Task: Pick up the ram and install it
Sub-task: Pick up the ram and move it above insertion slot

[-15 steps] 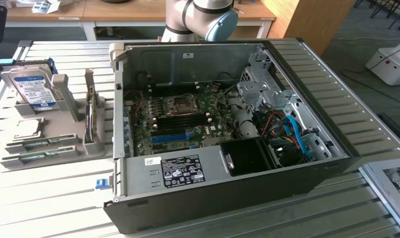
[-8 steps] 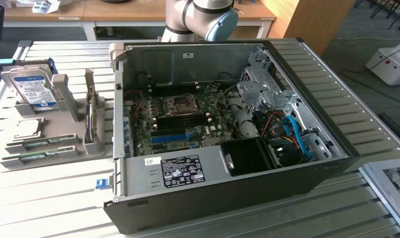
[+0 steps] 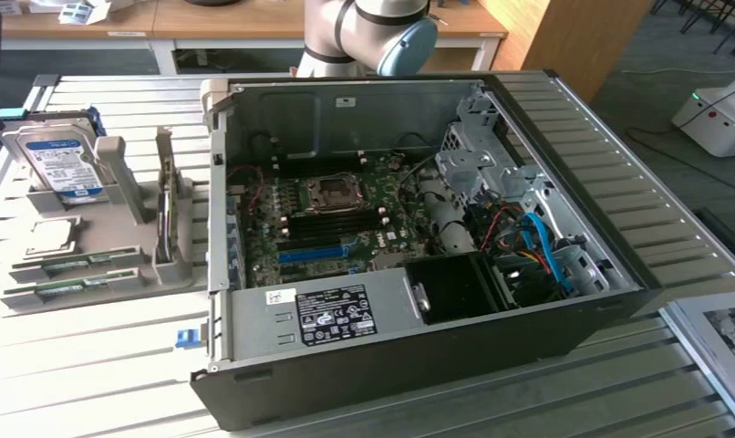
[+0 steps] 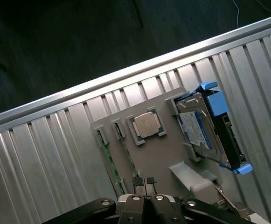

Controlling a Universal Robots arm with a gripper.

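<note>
Two ram sticks lie on edge in slots of a grey holder [image 3: 160, 274], one [image 3: 76, 265] just behind the other [image 3: 66, 290], on the exterior view's left. In the wrist view the same green ram sticks [image 4: 106, 156] [image 4: 125, 151] run side by side across the holder [image 4: 158, 158]. My gripper [image 4: 144, 183] hangs above the holder with its fingertips pressed together and nothing between them, high up and well clear of the ram sticks. The arm [image 3: 367, 36] rises behind the computer case.
The open computer case [image 3: 611, 265] lies on the slatted metal table [image 3: 87, 365], its motherboard [image 3: 331, 219] exposed with a blue slot strip [image 3: 309, 253]. The holder also carries a silver processor chip [image 4: 147, 125], a hard drive [image 4: 198, 128] in a blue frame, and an upright board [image 3: 167, 205].
</note>
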